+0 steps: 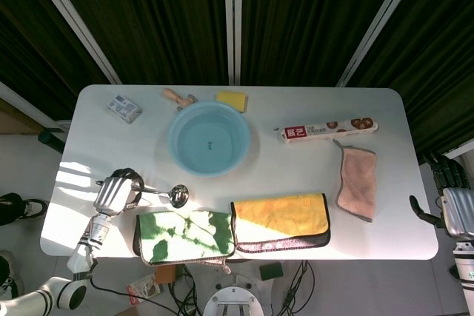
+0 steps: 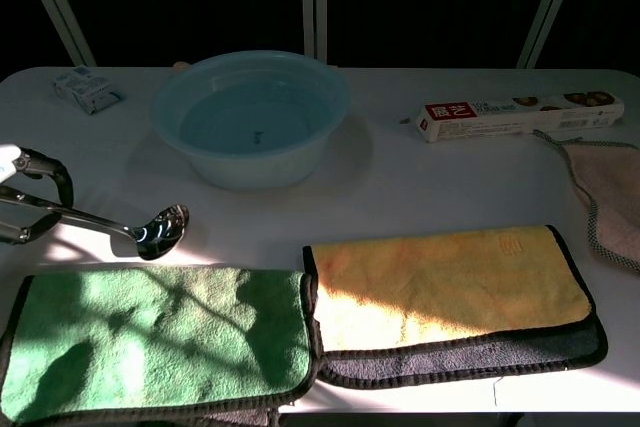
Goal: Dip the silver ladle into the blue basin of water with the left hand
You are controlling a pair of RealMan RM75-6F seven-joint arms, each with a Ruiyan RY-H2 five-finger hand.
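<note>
White desk [image 1: 415, 183]. Round blue plastic basin of water [image 1: 209, 138] mid-desk, well apart from left hand [image 1: 113, 194]. Left hand grasps shiny silver metal ladle [image 1: 164, 193] by handle; bowl points right, just above desk. Right hand [image 1: 453, 209] off desk edge, fingers apart, holding nothing.

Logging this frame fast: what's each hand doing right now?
Left hand: holding the ladle by its handle.
Right hand: off the table edge, holds nothing; open.
</note>
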